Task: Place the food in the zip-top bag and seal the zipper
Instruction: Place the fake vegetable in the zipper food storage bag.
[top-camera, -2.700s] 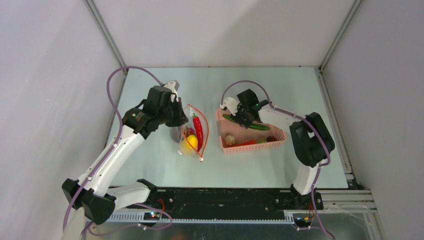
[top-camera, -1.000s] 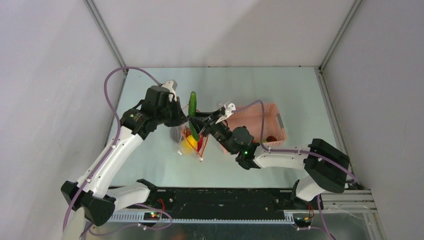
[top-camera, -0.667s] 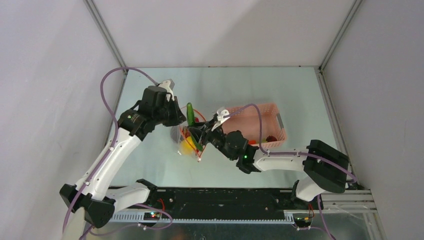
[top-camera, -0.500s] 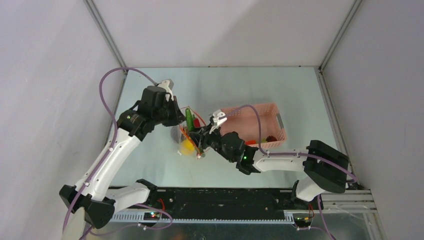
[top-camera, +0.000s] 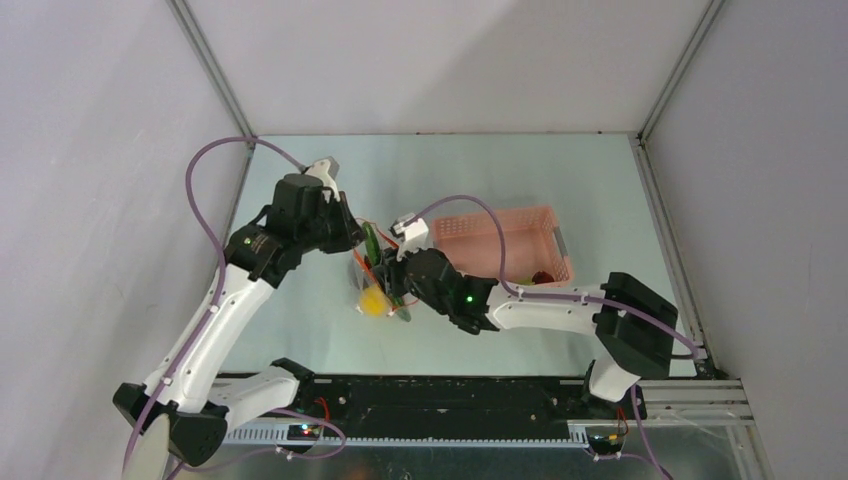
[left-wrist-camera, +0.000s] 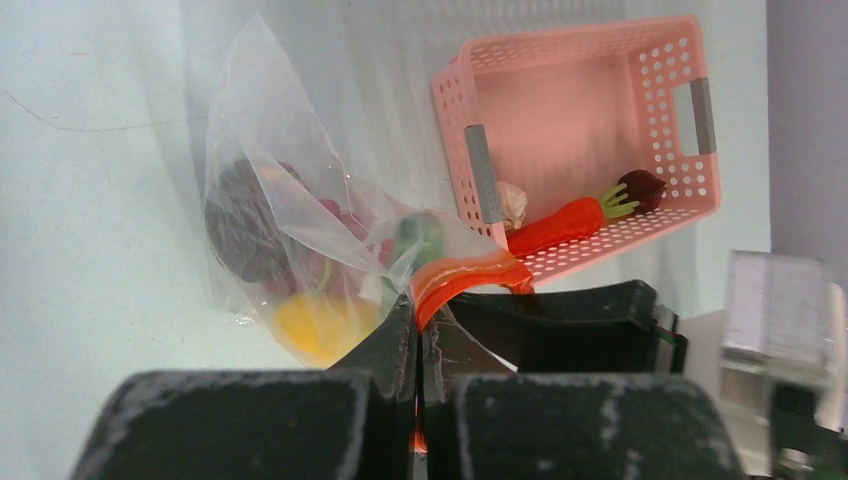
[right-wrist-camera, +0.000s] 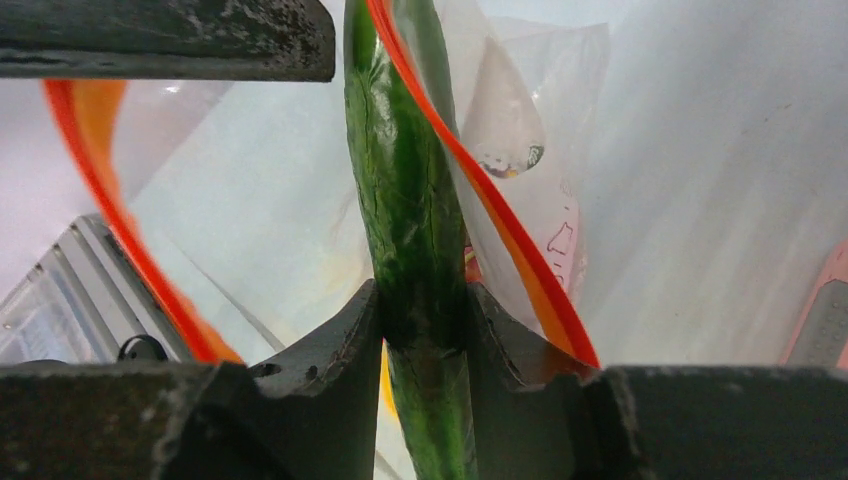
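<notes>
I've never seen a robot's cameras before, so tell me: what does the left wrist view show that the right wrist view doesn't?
Only the left wrist view: the inside of the pink basket, holding an orange carrot, and the left fingers pinching the orange-red zipper. Only the right wrist view: the right fingers clamped on the long green cucumber, and the printed label. Both: the clear zip-top bag, its zipper and the cucumber.

Plain grey walls (top-camera: 450, 60), metal corner rails (top-camera: 210, 70), glossy pale table (top-camera: 500, 165)
</notes>
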